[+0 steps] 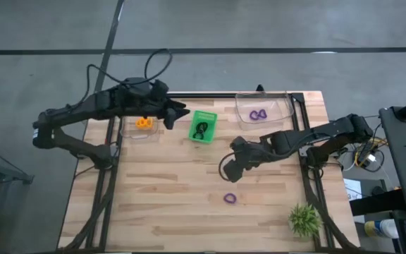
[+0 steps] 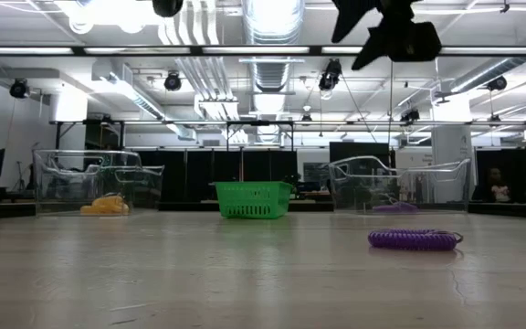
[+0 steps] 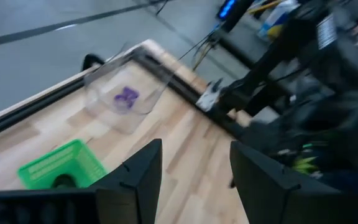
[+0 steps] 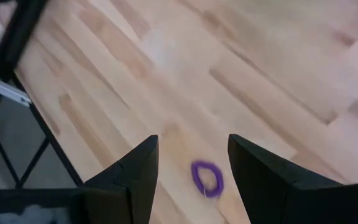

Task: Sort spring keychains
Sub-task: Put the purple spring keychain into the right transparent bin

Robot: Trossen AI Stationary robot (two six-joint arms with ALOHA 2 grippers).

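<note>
One purple spring keychain (image 1: 230,198) lies loose on the bare wood toward the near edge; it shows too in the right wrist view (image 4: 207,178) and the low view (image 2: 415,239). My right gripper (image 1: 225,171) hangs open above and a little far of it. A clear bin (image 1: 262,109) at the far right holds purple keychains (image 1: 258,115). A green basket (image 1: 204,127) holds a black one (image 1: 201,130). A clear bin (image 1: 137,125) at the far left holds an orange one (image 1: 143,123). My left gripper (image 1: 183,111) stands open, high between the left bin and the basket.
A spiky green plant (image 1: 305,219) stands at the near right corner. A black rail (image 1: 210,94) runs along the far edge. Bare wood lies across the middle and near left of the table (image 1: 154,204).
</note>
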